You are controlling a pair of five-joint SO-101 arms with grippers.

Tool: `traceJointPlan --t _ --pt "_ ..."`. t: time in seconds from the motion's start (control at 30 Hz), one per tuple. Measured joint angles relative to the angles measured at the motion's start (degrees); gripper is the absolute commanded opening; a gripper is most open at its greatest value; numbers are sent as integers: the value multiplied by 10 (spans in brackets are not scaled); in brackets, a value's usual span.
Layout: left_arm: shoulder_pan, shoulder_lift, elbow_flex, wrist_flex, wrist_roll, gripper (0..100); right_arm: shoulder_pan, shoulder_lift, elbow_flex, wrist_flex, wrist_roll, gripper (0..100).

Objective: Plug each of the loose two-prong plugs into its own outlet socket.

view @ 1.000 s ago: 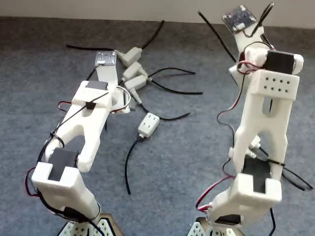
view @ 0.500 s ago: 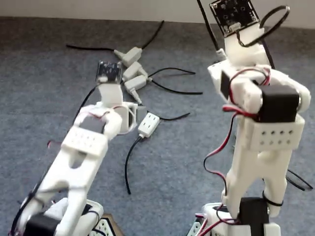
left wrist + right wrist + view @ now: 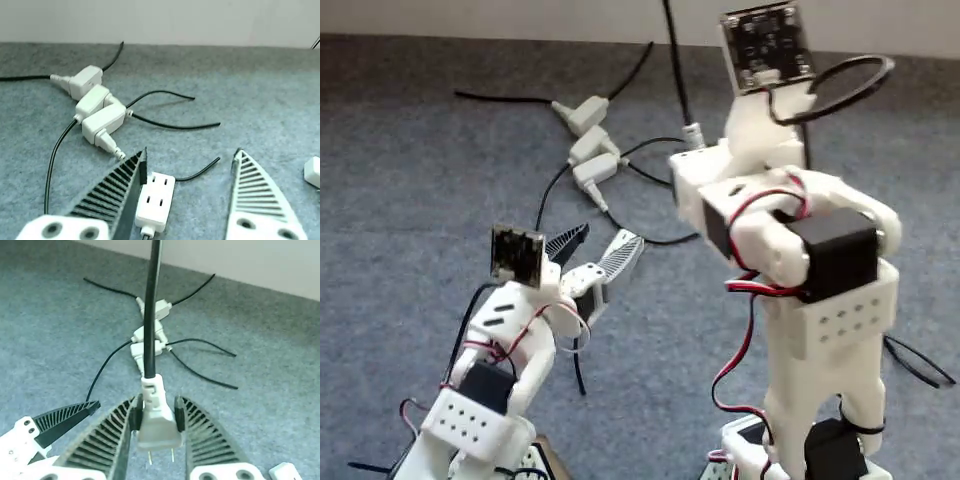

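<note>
So that its prongs are left free, the two-prong plug (image 3: 157, 425) is clenched by the right pincer (image 3: 157, 404) (left pincer (image 3: 191, 151) released near the outlet socket (image 3: 154, 197)).

Noting outlet socket (image 3: 155, 200) lying on worktop (image 3: 400, 200), under left pincer (image 3: 190, 152), just beside one finger. Seeing row of corded blocks (image 3: 588, 145) lying behind it. Finding plug (image 3: 157, 425) sitting in right pincer (image 3: 157, 404), right of both, prongs pointing down.

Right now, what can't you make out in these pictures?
Left wrist view: white piece at the edge, cut off by the frame; unidentifiable.
Left wrist view: outlet socket, partly behind a finger of the left gripper.
High view: prongs of the plug, behind the right arm.
</note>
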Motion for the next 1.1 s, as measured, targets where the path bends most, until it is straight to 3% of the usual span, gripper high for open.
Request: traceJointPlan --t 0.27,0.4,0.7,1.1 --pt "49 -188 79 -84 -33 274 -62 0 115 -81 -10 70" --pt "82 -200 81 -84 -86 274 -80 0 167 -136 -10 70" --pt "59 -200 81 -84 -97 274 -112 -14 245 -193 -11 70" --pt "28 -200 81 -84 -96 274 -138 -247 445 -170 21 70"
